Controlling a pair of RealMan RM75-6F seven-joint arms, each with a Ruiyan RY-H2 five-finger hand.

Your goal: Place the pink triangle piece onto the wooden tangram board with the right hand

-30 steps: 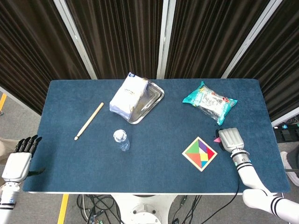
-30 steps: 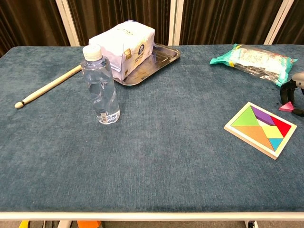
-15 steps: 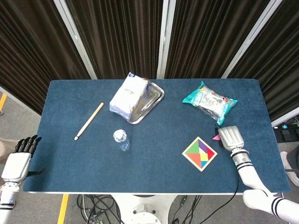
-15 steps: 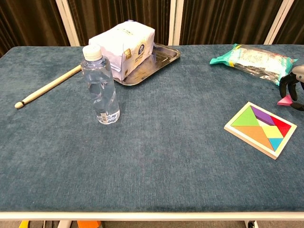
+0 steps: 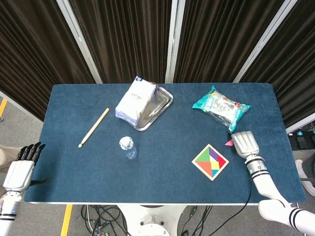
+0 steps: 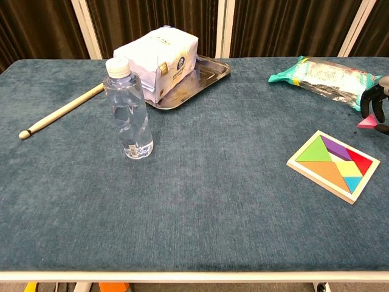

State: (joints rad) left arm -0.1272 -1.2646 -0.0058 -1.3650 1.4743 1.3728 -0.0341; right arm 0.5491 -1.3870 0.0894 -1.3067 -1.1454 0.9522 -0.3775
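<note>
The wooden tangram board [image 5: 210, 162] [image 6: 333, 165] lies at the front right of the table, filled with coloured pieces. Just behind and to the right of it, my right hand [image 5: 244, 144] [image 6: 377, 108] pinches the small pink triangle [image 5: 229, 143] [image 6: 366, 122] between dark fingertips, a little above the cloth. Only the fingers show at the right edge of the chest view. My left hand [image 5: 19, 169] hangs off the table's front left corner, fingers apart and holding nothing.
A teal snack packet [image 5: 220, 108] [image 6: 322, 73] lies just behind the right hand. A water bottle [image 5: 127, 147] [image 6: 127, 109] stands mid-table. A metal tray [image 5: 162, 105] [image 6: 209, 76] under a white bag [image 5: 135, 101] sits at the back. A drumstick [image 5: 93, 128] lies left.
My right hand has lifted the pink triangle up off the cloth and drawn it slightly away from the table's front. The left hand has barely moved.
</note>
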